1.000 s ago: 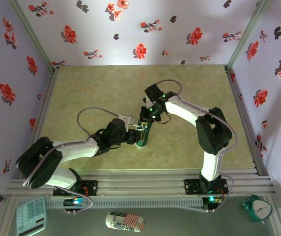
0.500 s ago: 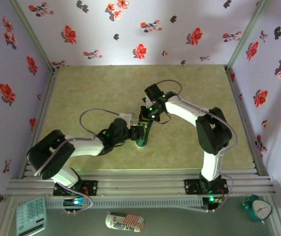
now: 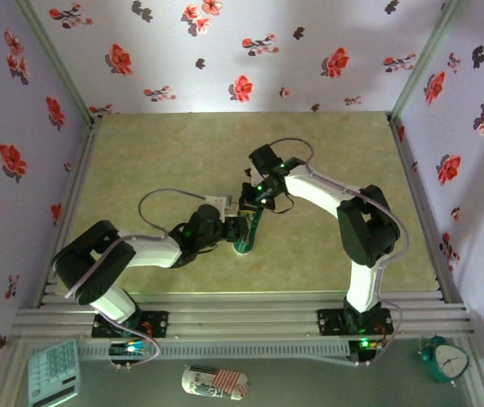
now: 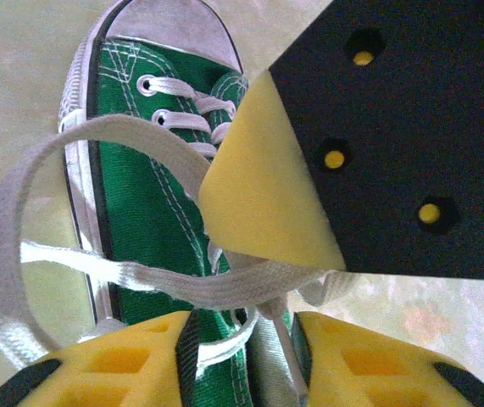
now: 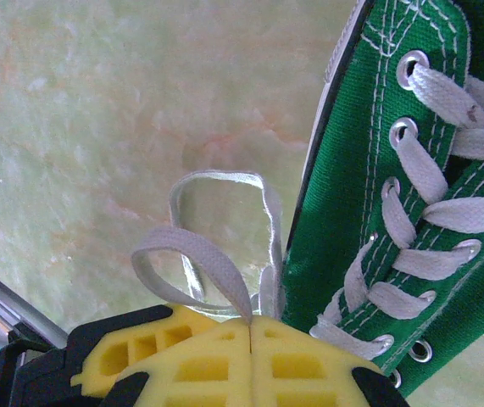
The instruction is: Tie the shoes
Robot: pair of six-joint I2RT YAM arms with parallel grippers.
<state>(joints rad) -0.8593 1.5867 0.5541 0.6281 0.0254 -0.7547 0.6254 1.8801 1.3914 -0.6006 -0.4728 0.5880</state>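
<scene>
The green sneaker lies mid-table with its white toe cap away from the arms' side. My right gripper is at its far end. In the right wrist view my right gripper is shut on a white lace loop beside the sneaker's eyelet row. My left gripper comes in from the left. In the left wrist view my left gripper stands with jaws apart over the sneaker, a lace strand crossing the gap. A big lace loop arcs on the left. The right gripper's yellow finger hangs close above.
Floral walls close the table on three sides. An aluminium rail runs along the near edge. Beyond it lie a calculator, a striped oblong thing and a green alarm clock.
The left arm's elbow has swung to the right and its wrist has dropped in closer to the sneaker. The right arm and the sneaker have held still.
</scene>
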